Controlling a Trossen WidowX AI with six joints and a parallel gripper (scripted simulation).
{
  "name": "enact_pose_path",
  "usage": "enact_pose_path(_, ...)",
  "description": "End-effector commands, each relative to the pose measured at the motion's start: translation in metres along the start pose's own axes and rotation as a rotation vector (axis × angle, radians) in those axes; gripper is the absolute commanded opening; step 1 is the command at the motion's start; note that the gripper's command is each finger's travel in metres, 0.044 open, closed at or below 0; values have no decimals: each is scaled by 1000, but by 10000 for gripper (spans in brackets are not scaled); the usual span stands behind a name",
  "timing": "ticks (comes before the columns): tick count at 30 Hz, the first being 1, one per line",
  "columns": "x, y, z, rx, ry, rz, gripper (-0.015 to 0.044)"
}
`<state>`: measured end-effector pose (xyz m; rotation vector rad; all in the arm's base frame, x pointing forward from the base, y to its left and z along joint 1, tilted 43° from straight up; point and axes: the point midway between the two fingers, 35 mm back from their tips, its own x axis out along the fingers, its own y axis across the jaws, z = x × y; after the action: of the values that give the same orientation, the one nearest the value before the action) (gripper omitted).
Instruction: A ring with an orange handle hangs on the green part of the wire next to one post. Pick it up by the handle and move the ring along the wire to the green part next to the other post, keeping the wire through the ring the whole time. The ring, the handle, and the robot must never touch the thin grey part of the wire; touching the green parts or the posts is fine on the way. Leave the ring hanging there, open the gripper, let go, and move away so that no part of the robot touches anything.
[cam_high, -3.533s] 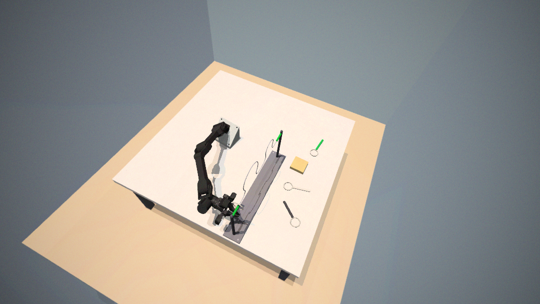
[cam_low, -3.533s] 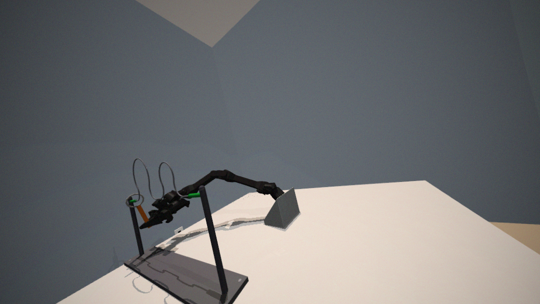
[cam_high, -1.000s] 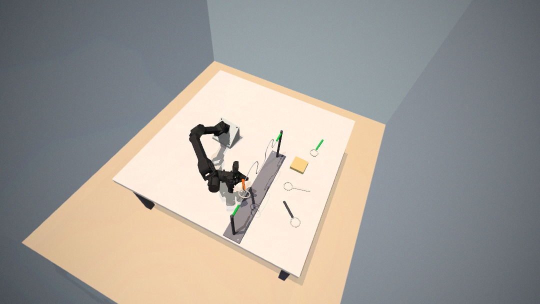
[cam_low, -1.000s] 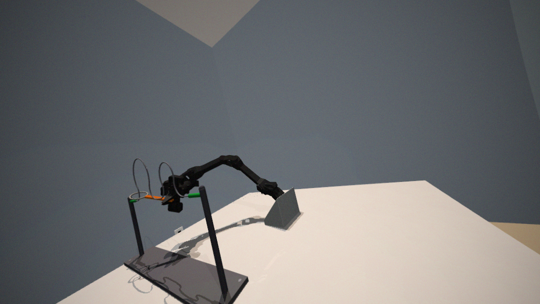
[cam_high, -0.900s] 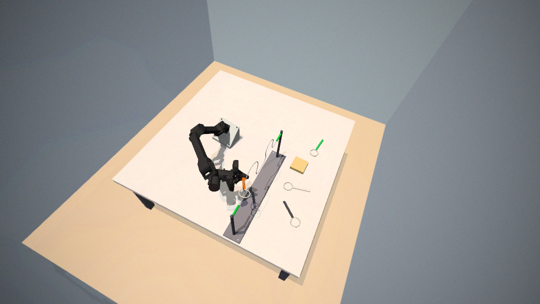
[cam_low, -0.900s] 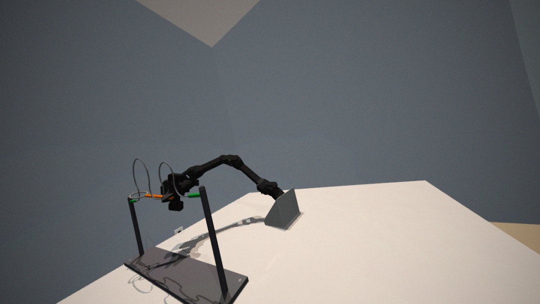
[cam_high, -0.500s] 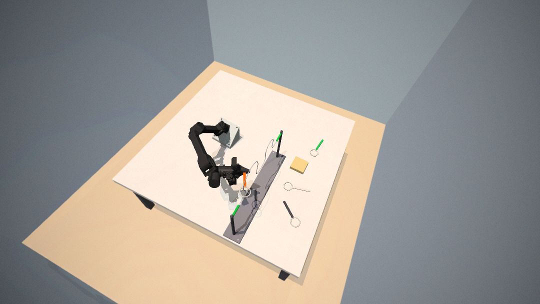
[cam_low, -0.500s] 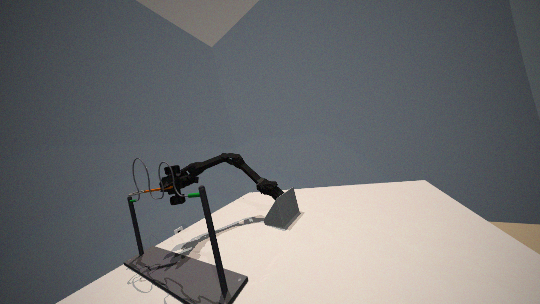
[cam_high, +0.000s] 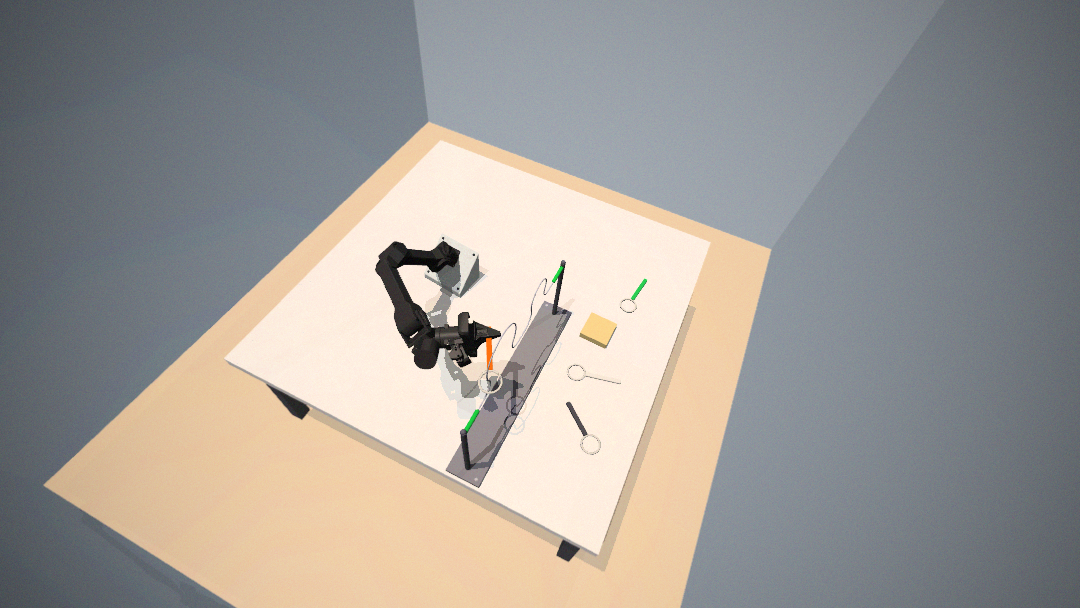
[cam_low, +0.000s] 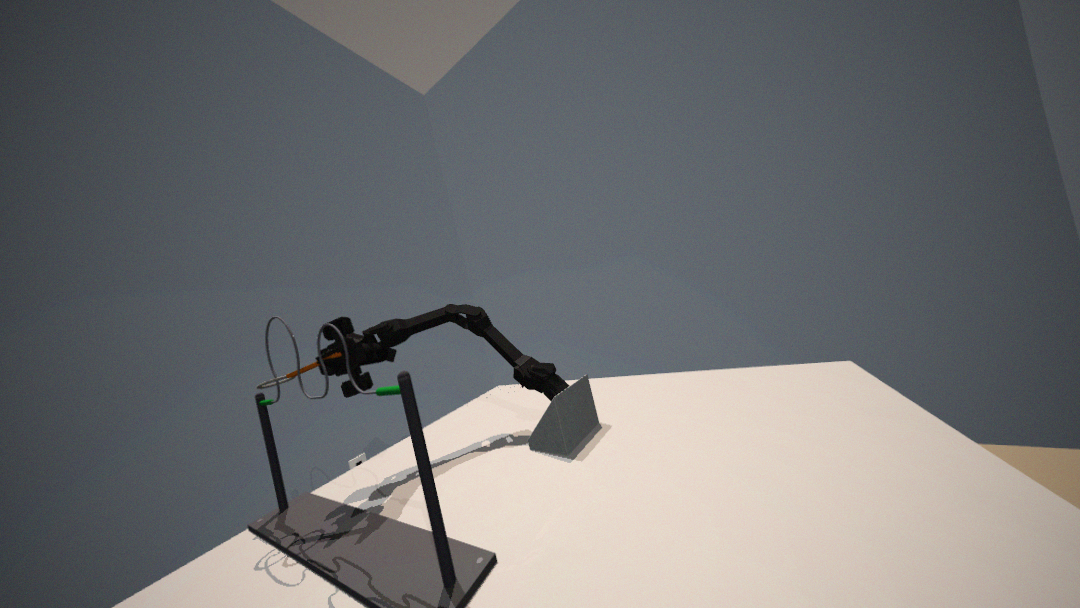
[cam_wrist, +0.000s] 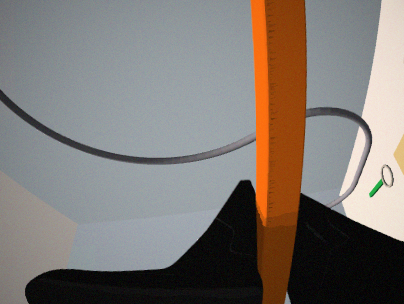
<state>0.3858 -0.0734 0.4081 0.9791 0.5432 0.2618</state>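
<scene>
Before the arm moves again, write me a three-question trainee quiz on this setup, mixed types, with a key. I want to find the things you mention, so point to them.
1. True or false: the claw (cam_high: 495, 333) (cam_low: 323, 364) (cam_wrist: 255, 189) is shut on the orange handle (cam_high: 489, 353) (cam_low: 304, 369) (cam_wrist: 280, 110).
2. Multiple choice: which thing lies between the green-handled ring (cam_high: 639, 289) (cam_wrist: 377, 187) and the white-handled ring (cam_high: 602, 378) on the table (cam_high: 332, 332) (cam_low: 717, 468)?
a) a red cup
b) a yellow block (cam_high: 597, 330) (cam_wrist: 400, 155)
c) a coil of rope
3. Fill in the blank: the wire's sections beside the two posts (cam_high: 559, 290) (cam_high: 466, 451) (cam_low: 429, 483) (cam_low: 272, 453) are coloured ____.

Key: 1 true; 2 b; 3 green.
</scene>
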Motion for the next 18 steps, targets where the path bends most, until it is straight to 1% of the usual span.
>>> enact_pose_path(1, -1, 11, 0, 33, 0, 31, -150)
enact_pose_path(18, -3, 33, 3, 131, 1, 83, -150)
